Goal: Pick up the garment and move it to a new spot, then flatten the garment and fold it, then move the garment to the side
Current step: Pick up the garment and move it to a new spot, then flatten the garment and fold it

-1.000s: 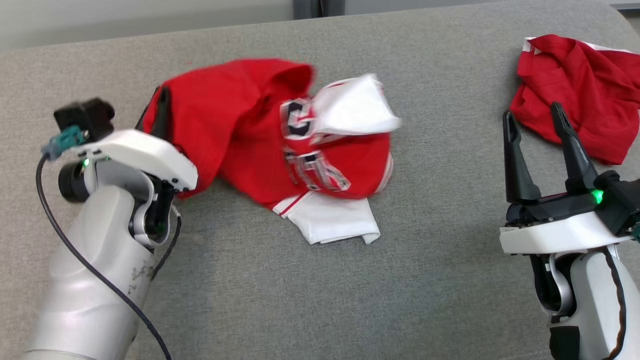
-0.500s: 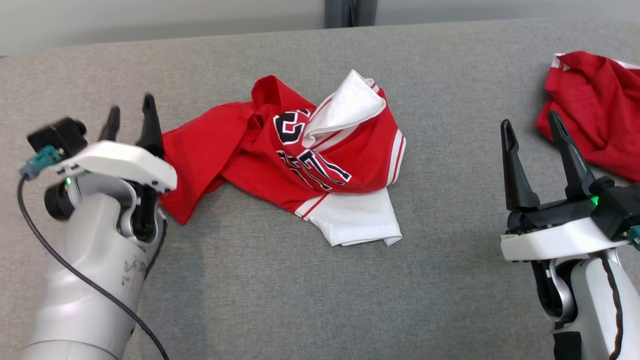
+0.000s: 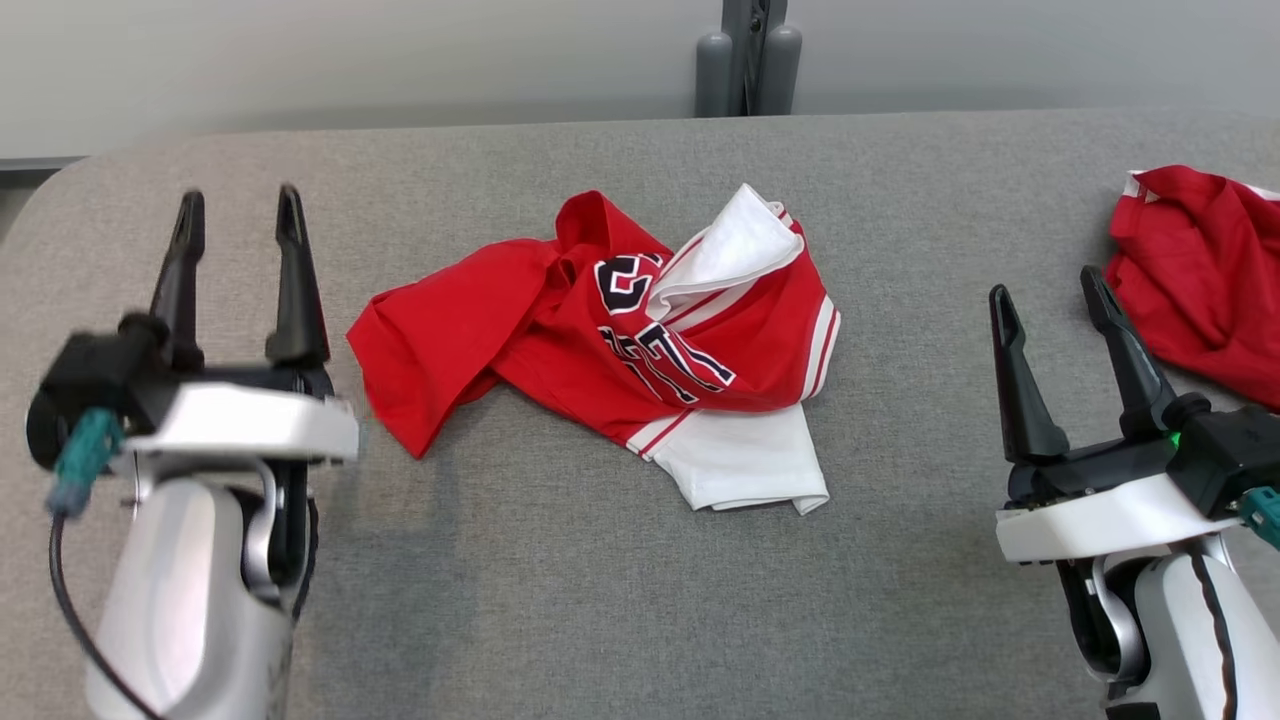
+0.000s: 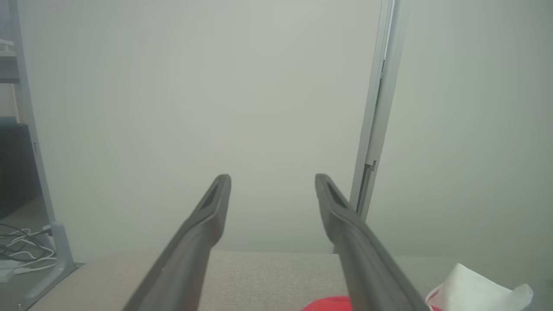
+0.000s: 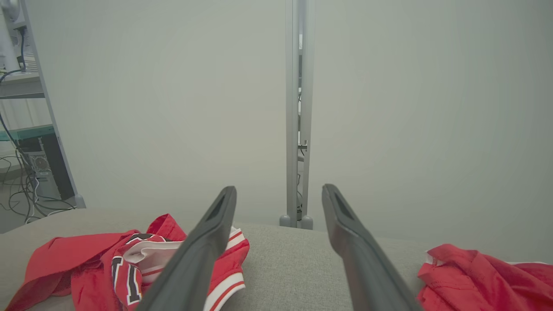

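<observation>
Red fabric with white sleeves, white striped trim and dark white-edged lettering: the garment [image 3: 600, 340] lies crumpled near the middle of the grey cloth-covered table [image 3: 560, 600]. One white sleeve [image 3: 735, 250] is folded up over the lettering. The other sleeve lies flat, sticking out from the garment's near edge. A plain red portion trails off on the garment's left side. Nothing grips or touches the garment.

Left claw [image 3: 240, 198]: positioned left of the garment, near the trailing red edge but apart from it. Its fingers are spread wide with nothing between them and point away from the robot. The left wrist view confirms the spread, with a sliver of red and a white fold of the garment at its bottom right edge.

Right claw [image 3: 1044, 285]: positioned right of the garment and well apart from it. Its fingers are likewise spread and empty. In the right wrist view the garment sits low and to the left of the fingers.

Second red garment [image 3: 1200, 270]: bunched farther right of the garment, beyond the right claw and near that claw's outer fingertip.

Grey post [image 3: 748, 60]: upright behind the table's far edge, beyond the garment, against a pale wall [image 3: 350, 60].
</observation>
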